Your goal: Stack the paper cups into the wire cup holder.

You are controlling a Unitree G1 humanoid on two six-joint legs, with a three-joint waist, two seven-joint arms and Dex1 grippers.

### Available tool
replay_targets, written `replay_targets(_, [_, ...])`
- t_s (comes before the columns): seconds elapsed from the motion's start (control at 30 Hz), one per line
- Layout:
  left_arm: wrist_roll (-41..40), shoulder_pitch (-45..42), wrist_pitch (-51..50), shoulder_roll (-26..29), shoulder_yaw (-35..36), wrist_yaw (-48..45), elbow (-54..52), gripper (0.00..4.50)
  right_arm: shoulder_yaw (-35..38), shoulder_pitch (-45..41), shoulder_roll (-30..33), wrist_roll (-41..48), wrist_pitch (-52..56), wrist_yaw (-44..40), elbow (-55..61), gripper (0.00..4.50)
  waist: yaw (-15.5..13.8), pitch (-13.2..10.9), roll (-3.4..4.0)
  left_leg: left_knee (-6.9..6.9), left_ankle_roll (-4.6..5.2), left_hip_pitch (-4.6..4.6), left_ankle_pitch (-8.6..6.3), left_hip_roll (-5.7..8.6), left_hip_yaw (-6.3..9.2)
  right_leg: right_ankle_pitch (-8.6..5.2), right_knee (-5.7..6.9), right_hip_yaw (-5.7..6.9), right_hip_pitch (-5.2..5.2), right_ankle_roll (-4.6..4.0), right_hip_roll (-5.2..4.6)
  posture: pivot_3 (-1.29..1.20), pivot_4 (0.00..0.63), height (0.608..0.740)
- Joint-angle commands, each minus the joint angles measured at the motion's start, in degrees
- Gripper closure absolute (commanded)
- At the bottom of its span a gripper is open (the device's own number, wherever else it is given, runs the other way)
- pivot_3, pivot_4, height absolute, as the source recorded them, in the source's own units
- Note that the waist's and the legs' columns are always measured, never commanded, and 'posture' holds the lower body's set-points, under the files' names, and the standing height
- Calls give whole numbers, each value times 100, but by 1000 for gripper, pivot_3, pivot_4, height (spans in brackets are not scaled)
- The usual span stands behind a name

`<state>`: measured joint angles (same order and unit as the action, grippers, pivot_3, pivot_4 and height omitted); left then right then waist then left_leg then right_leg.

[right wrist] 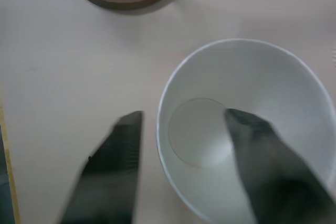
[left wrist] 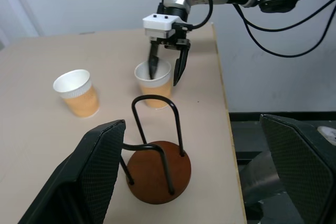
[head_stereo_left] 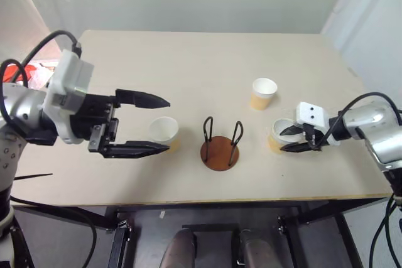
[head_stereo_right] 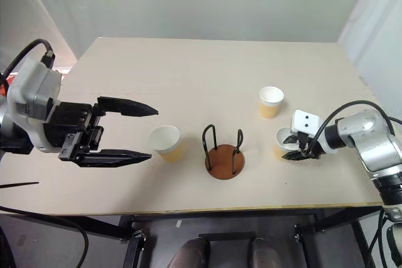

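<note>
The left black two-fingered gripper [head_stereo_left: 164, 125] hangs wide open, empty. The right gripper [left wrist: 167, 70] straddles a tan tapered paper cup's [left wrist: 154, 85] rim, half-closed; grip uncertain.

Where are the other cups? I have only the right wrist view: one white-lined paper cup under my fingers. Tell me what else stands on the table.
Observer: Two more tan paper cups stand upright: the back cup, farther away than your cup, and the left cup, on the other side of the brown-based wire cup holder.
Operator: Report the holder's loops.
Observer: Both black wire loops are empty; no cup is stacked in them.
</note>
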<state>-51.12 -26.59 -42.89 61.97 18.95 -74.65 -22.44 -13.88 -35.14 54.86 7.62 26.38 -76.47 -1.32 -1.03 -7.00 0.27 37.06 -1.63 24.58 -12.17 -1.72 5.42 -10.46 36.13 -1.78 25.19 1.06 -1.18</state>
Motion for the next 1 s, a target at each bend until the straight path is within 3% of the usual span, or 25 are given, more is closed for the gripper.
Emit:
replay_targets(0.03, [9,29,103,136,127,28,-83,0,124,-196,24,49,4,-76,171,3399,1,0,0,0,-1,0,0,0,0,0,0,0,0,0,0,0,150,740])
replay_targets(0.13, [106,95,177,194,133,0,-34,0,263,-330,88,259,60,-273,338,4469,10,0,0,0,-2,0,-1,0,-1,-1,0,-1,0,-2,0,0,150,740])
replay_targets(0.37, [345,231,402,352,233,-37,194,0,841,-1465,73,1396,308,-1104,422,4492,41,-1,2,-6,-3,4,-1,0,-6,-9,1,-4,10,-15,5,0,150,740])
replay_targets(0.57, [397,268,490,348,202,-31,250,0,541,-2667,-659,1651,179,-1305,374,4492,64,-1,2,-11,-10,1,-6,-3,-4,-32,30,-3,28,-54,8,0,150,740])
replay_targets(0.7, [395,319,479,337,204,37,162,0,-80,-2681,-1137,1301,-108,-1407,521,4492,72,1,0,-12,-22,-8,-13,-6,-4,-60,77,1,43,-99,8,0,150,740])
replay_targets(1.0, [336,661,376,420,485,200,-84,0,-456,-2526,-1268,842,-493,-1392,461,4492,76,1,-2,-13,-36,-5,-23,-9,1,-63,81,8,47,-105,6,0,150,740])
